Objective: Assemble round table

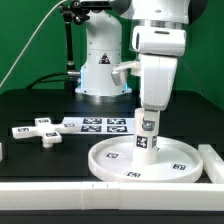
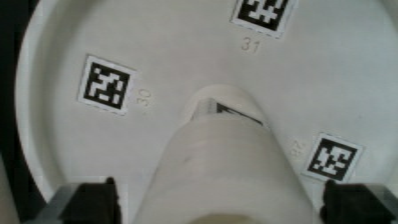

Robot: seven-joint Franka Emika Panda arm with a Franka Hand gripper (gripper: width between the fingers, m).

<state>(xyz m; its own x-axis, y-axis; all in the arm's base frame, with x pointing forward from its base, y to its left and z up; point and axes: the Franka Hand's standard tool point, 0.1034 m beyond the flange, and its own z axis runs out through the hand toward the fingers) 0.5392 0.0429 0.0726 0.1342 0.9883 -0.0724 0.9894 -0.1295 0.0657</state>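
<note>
Now, in the exterior view, the short white plastic cylindrical leg [image 1: 146, 136] stands upright with its upper part between the jaws of the two-finger gripper [image 1: 147, 117]. Its long axis is vertical and its lower end rests on the middle of the large white rimmed round disc [image 1: 105, 160]. Black-and-white square tags show on its side. The white cross-shaped foot piece [image 1: 40, 131] lies flat, well apart from the jaws.

In the wrist view the leg [image 2: 221, 165] points straight away from between the jaws down to the disc [image 2: 178, 60]. It looks smooth and pale. The black fingers [image 2: 89, 203] flank it, but they do not press it yet.
</note>
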